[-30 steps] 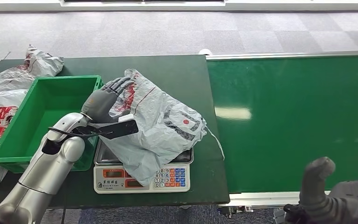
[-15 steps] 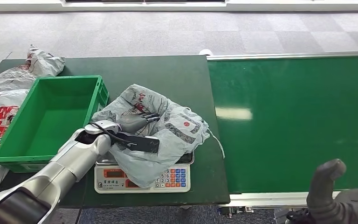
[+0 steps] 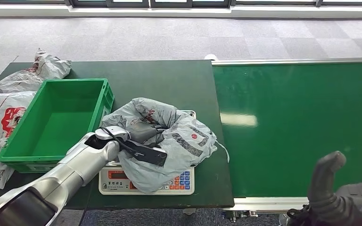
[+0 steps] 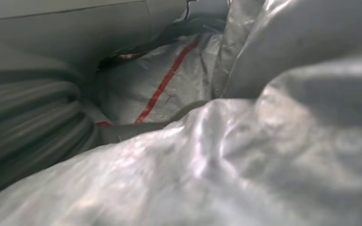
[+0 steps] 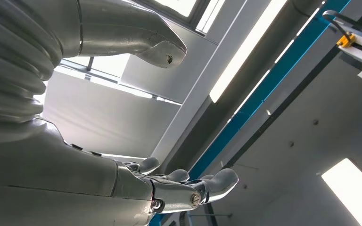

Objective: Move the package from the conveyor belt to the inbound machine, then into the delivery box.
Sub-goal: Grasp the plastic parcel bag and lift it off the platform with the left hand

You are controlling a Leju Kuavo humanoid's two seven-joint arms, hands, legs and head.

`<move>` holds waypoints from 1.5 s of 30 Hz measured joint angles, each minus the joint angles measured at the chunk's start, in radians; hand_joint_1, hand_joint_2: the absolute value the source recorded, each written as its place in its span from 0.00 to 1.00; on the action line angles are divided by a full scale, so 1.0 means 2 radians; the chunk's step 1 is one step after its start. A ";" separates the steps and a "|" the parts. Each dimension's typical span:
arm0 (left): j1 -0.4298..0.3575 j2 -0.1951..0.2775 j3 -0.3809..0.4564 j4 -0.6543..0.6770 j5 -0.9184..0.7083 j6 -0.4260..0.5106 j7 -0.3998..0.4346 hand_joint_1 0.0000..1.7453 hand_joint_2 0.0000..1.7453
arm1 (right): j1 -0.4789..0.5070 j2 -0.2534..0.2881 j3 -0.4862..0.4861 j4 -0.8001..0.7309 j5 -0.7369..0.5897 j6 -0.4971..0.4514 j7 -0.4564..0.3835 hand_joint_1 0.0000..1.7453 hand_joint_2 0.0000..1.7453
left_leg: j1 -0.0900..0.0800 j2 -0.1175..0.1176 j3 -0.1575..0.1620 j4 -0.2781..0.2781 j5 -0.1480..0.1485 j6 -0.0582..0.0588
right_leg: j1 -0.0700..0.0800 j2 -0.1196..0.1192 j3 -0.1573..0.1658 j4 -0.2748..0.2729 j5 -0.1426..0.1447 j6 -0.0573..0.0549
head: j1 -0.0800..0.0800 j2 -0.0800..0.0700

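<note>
Grey bag (image 3: 169,136) lay crumpled on the scale (image 3: 146,181), draped over most of its pan and part of the keypad. My left hand (image 3: 143,132) was pressed down into the bag's folds; plastic bunched around the fingers, so I could not tell whether they held it. Left wrist view gave blurred grey plastic with a red stripe. Green bin (image 3: 56,120) stood just beside the scale on the dark table (image 3: 169,80), with other bags (image 3: 9,108) heaped against its far side. Conveyor belt (image 3: 301,122) ran alongside the table. My right hand (image 5: 169,188) was raised, palm empty, fingers loosely apart.
</note>
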 joint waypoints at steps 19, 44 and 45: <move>0.004 0.023 -0.002 -0.046 0.011 0.030 0.027 1.00 1.00 | 0.000 0.000 0.001 0.000 -0.003 0.000 0.008 0.00 1.00 | 0.000 0.001 0.001 0.000 -0.001 -0.001 | 0.000 0.001 -0.001 0.000 -0.001 -0.001 | 0.000 0.000; 0.023 0.113 0.040 -0.201 0.018 0.060 0.073 1.00 1.00 | 0.048 0.001 -0.003 -0.023 -0.030 0.000 -0.022 0.00 1.00 | 0.001 0.003 -0.003 0.000 0.001 -0.003 | 0.001 0.002 -0.010 0.001 0.001 -0.003 | 0.000 0.000; 0.023 0.113 0.041 -0.205 0.018 0.063 0.073 1.00 1.00 | 0.049 0.001 -0.003 -0.024 -0.031 0.000 -0.024 0.00 1.00 | 0.001 0.003 -0.003 0.000 0.001 -0.003 | 0.001 0.002 -0.010 0.001 0.001 -0.003 | 0.000 0.000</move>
